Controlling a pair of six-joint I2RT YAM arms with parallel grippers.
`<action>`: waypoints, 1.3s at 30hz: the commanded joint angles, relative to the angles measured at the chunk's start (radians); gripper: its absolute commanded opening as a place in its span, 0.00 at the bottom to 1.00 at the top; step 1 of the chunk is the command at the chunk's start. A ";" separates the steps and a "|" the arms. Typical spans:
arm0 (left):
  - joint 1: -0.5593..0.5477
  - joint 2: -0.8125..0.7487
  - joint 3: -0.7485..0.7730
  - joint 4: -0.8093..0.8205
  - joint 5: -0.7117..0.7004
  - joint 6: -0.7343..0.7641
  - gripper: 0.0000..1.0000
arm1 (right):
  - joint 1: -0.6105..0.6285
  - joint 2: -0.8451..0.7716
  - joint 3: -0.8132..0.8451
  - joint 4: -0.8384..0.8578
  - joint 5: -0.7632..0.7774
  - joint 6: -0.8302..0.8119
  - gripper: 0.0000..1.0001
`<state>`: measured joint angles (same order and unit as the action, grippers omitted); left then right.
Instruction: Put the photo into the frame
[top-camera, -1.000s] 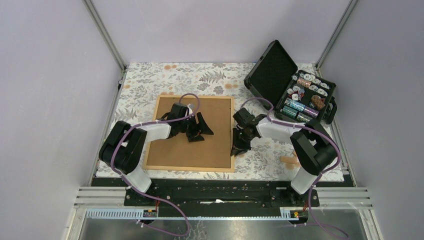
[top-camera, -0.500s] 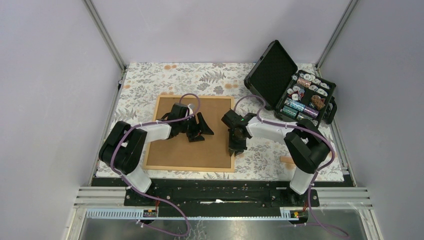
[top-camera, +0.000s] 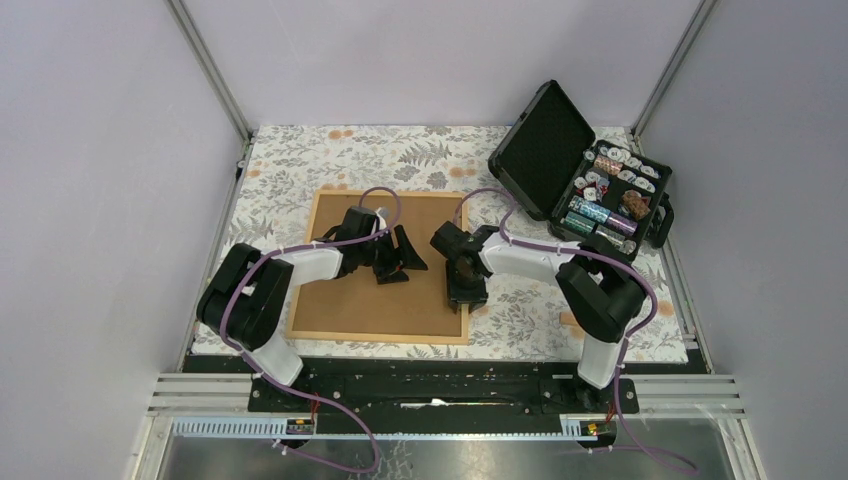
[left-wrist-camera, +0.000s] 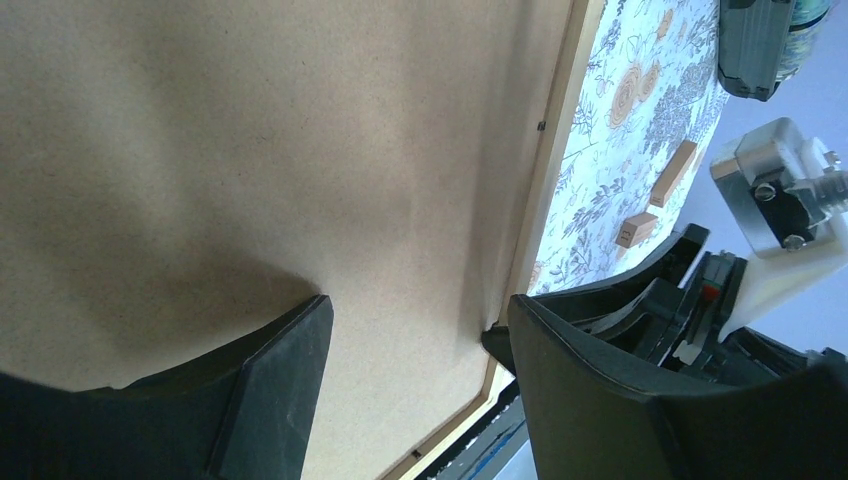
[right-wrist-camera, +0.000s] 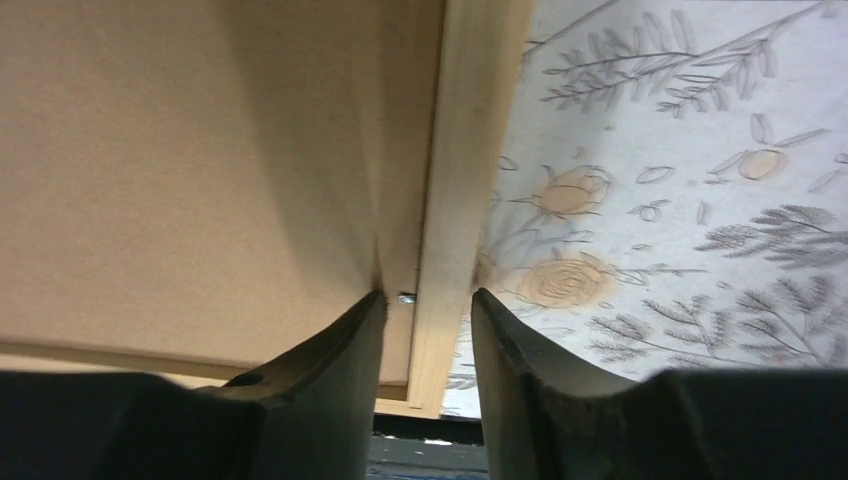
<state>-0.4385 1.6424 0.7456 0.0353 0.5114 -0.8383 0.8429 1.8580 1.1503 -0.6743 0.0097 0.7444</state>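
1. Frame (top-camera: 380, 338) lies flat, back up, on the floral counter (top-camera: 330, 160), left of centre, its near rail close to the arm bases. A brown board (top-camera: 400, 312) fills it.
2. A wooden block (top-camera: 571, 320) lies right of the frame, beside the right arm.
3. Right pincer (right-wrist-camera: 425, 297) points down astride the frame's right rail, narrowly parted. One finger is on the board side and the other on the outer side, with a gap showing on the inner side.
4. Left pincer (left-wrist-camera: 420, 310) is spread wide over the board's middle, tips down at it, holding nothing.
5. An open black case (top-camera: 560, 150) sits at the far right corner, well apart from the frame.
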 joint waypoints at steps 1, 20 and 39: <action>-0.006 0.002 -0.022 -0.101 -0.070 0.039 0.71 | 0.026 0.130 -0.091 0.270 -0.100 -0.005 0.49; 0.152 -0.180 0.180 -0.370 -0.073 0.198 0.91 | -0.108 0.043 0.014 0.228 0.070 -0.297 0.43; 0.243 -0.335 0.156 -0.482 -0.063 0.205 0.93 | -0.241 0.547 0.898 0.197 0.239 -1.243 0.07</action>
<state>-0.1932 1.3624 0.8932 -0.4461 0.4374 -0.6319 0.6243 2.2223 1.7313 -0.4919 0.0296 -0.2577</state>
